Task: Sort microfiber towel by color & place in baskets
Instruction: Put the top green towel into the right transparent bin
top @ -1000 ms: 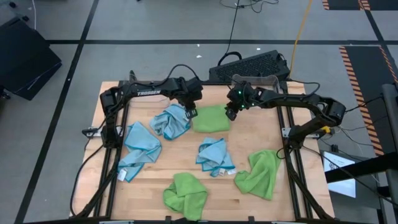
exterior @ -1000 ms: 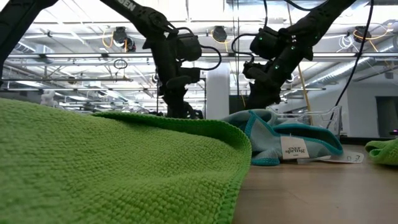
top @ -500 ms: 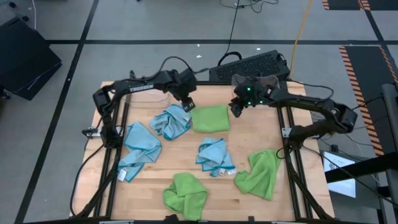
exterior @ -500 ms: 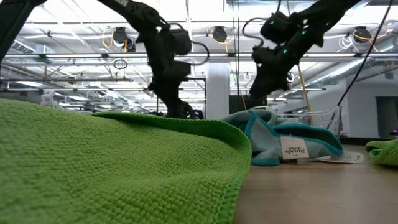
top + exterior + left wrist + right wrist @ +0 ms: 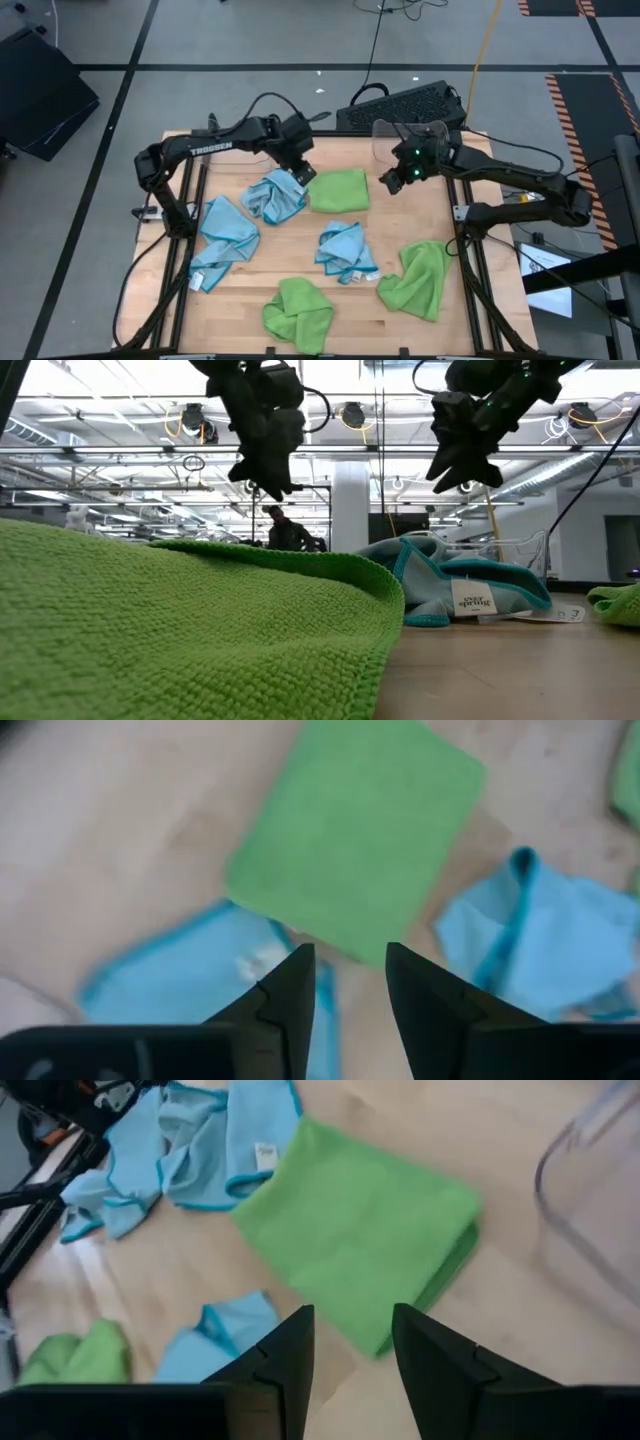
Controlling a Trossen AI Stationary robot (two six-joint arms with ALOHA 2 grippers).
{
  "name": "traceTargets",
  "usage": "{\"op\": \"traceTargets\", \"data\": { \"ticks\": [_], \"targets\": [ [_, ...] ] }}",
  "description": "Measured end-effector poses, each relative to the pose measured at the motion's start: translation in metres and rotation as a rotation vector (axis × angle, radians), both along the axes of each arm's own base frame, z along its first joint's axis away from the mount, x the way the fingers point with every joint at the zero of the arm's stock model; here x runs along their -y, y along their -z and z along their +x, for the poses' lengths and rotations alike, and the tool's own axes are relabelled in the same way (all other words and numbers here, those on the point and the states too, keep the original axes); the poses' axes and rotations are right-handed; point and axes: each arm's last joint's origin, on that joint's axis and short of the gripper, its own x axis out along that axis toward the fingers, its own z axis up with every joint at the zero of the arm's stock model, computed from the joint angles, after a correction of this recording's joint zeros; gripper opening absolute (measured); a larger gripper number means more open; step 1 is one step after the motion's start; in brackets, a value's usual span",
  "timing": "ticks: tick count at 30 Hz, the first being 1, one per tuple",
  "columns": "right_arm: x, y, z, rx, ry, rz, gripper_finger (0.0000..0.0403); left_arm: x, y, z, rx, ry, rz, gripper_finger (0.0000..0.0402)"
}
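No towel is in a clear basket (image 5: 408, 140) at one o'clock yet, the folded green towel (image 5: 339, 189) waits mid-table, and left gripper (image 5: 300, 174) and right gripper (image 5: 392, 181) hang narrow, holding nothing.

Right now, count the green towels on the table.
3: a folded green towel at the back centre, a crumpled one at the front edge, another front right. None appear hidden.

Folded towel (image 5: 339, 190) — between both arms, on table (image 5: 420, 215).
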Motion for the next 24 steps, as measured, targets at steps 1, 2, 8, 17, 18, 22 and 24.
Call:
{"op": "traceTargets", "data": {
  "ticks": [1,2,8,17,18,22,24],
  "targets": [
    [-0.003,0.000,0.000,-0.006,0.002,0.017,0.0128,0.006,0.000,0.001,-0.005,-0.021,-0.033,0.0125],
    [-0.006,0.000,0.000,-0.012,-0.001,0.031,0.0128,0.011,-0.001,0.001,-0.010,-0.049,-0.068,0.0125],
    [-0.020,-0.001,-0.003,-0.042,-0.055,0.048,0.0128,0.036,-0.003,0.009,-0.001,-0.159,-0.226,0.0127],
    [-0.027,-0.006,-0.011,-0.037,-0.041,0.077,0.0128,0.056,-0.004,0.014,-0.030,-0.343,-0.383,0.0196],
    [-0.028,-0.006,-0.011,-0.032,-0.026,0.091,0.0128,0.057,-0.004,0.014,-0.033,-0.372,-0.398,0.0202],
    [-0.030,-0.010,-0.014,0.001,0.009,0.161,0.0128,0.057,-0.003,0.015,-0.032,-0.453,-0.373,0.0213],
    [-0.032,-0.012,-0.015,0.012,0.011,0.189,0.0128,0.055,-0.003,0.014,-0.029,-0.469,-0.316,0.0211]
  ]
}}
